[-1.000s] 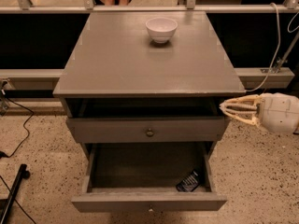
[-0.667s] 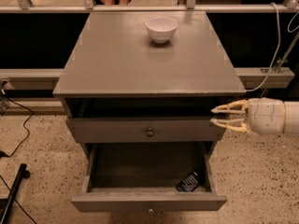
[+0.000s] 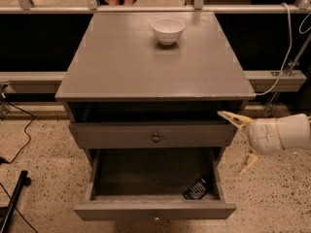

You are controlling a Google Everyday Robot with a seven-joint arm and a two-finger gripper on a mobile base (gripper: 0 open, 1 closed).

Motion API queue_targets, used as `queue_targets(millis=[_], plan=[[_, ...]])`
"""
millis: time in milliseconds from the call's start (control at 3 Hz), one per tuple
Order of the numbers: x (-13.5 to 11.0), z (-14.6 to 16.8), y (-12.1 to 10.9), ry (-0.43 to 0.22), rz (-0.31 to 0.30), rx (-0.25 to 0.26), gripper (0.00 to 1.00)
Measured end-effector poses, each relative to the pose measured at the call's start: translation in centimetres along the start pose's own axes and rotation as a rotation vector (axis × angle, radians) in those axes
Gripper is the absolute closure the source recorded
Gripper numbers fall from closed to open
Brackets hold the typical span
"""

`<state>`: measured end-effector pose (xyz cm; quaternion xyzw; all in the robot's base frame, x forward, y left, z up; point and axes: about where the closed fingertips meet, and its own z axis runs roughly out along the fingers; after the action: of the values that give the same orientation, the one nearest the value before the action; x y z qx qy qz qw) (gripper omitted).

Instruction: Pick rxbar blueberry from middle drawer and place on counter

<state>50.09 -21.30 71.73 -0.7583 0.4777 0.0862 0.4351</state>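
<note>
One snack bar (image 3: 196, 189) in a dark wrapper, its print too small to read, lies in the near right corner of the pulled-out lower drawer (image 3: 154, 210), close to its right wall, with open floor to its left. The gripper (image 3: 239, 141) hangs right of the cabinet, beside the upper drawer (image 3: 121, 136), its two fingers spread wide apart. One white bowl (image 3: 168, 29) sits far back on the counter (image 3: 146, 67).

Grey cabinet: the counter (image 3: 121, 67) bears a white bowl (image 3: 168, 30) at far centre, and below it sits a drawer front with brass knob (image 3: 155, 136). The middle drawer (image 3: 155, 210) stands pulled out, with the rxbar blueberry (image 3: 196, 189) in its near right corner. The gripper (image 3: 239, 141) hangs just right of the cabinet, fingers spread wide.
</note>
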Motion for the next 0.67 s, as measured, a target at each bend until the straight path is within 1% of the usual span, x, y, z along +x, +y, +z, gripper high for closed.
queue_targets(millis=[333,667], plan=[[1.3,1.1,2.54,0.093,-0.166,-0.058,0.0],[1.56,1.42,2.89,0.1,-0.228,-0.071,0.0]])
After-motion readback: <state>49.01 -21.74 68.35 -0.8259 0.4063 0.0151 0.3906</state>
